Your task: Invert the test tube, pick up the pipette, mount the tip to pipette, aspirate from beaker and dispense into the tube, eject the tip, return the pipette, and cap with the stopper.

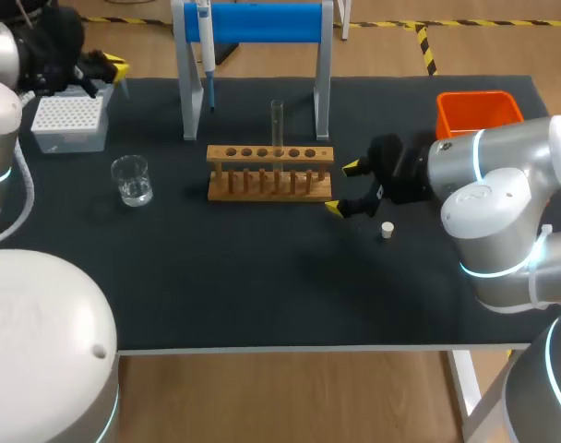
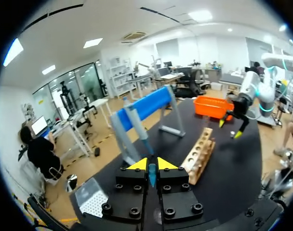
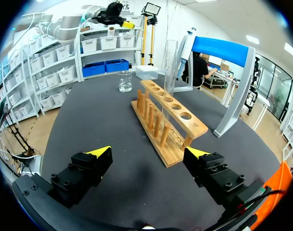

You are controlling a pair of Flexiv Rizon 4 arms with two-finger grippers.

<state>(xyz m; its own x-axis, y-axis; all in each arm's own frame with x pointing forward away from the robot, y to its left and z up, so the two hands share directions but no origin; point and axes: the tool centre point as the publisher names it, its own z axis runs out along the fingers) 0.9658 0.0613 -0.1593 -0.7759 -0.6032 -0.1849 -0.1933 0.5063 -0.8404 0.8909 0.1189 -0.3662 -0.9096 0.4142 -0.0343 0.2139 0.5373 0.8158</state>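
As you look in from the near edge of the counter (image 1: 262,305), the first thing you meet is the small white stopper (image 1: 387,230). It sits alone on the black surface, toward your right. Just beyond it hang your right arm's (image 1: 502,175) jaws, spread wide with nothing between them. The right jaws sit beside the right end of the wooden test tube rack (image 1: 271,175), close to it but not touching. The nearer yellow tip is a little apart from the stopper.

The clear test tube (image 1: 277,125) stands upright in a hole around the rack's middle. Left of the rack, well apart from it, the glass beaker (image 1: 132,179) holds a little clear liquid.

Farther back on the left rests the white tip box (image 1: 70,123). Behind the rack stands the blue-topped stand (image 1: 262,20), with the pipette (image 1: 206,46) hanging at its left end. An orange bin (image 1: 477,113) occupies the far right corner.

At the far left, over the tip box, your left arm's (image 1: 4,55) jaws are closed almost tip to tip. A sliver of blue-green shows in the gap, and you cannot tell what it is.
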